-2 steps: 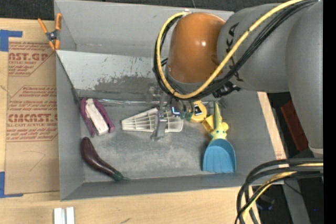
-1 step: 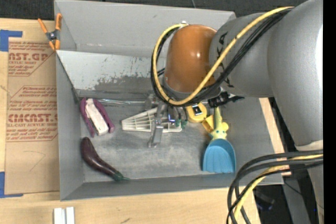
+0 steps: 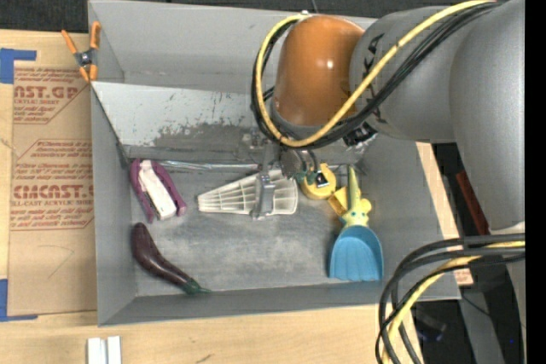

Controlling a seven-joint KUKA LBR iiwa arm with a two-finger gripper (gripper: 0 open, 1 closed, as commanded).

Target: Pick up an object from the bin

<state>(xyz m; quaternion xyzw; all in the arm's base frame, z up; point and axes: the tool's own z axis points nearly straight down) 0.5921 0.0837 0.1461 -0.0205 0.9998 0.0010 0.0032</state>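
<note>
Orange cover (image 3: 311,68) tops hand (image 3: 271,186) over white ribbed fan (image 3: 229,199).

- The bin (image 3: 111,183) is grey sheet metal with a matt finish; its floor is scuffed and scratched, with dark worn patches along the foot of the back wall.
- The domed cover (image 3: 311,68) on the wrist is orange, smooth and glossy.
- The arm casing (image 3: 478,72) is grey with a smooth, satin finish.
- The yellow cable (image 3: 384,55) has a smooth rubbery or plastic jacket.
- The white ribbed piece (image 3: 235,199) looks like hard, dull plastic.
- The blue scoop (image 3: 354,256) is smooth plastic with a slight sheen; its yellow handle (image 3: 354,205) looks plastic too.
- The dark purple aubergine toy (image 3: 158,260) is smooth and shiny.
- The purple-and-white packet (image 3: 156,189) has a plastic-like sheen.
</note>
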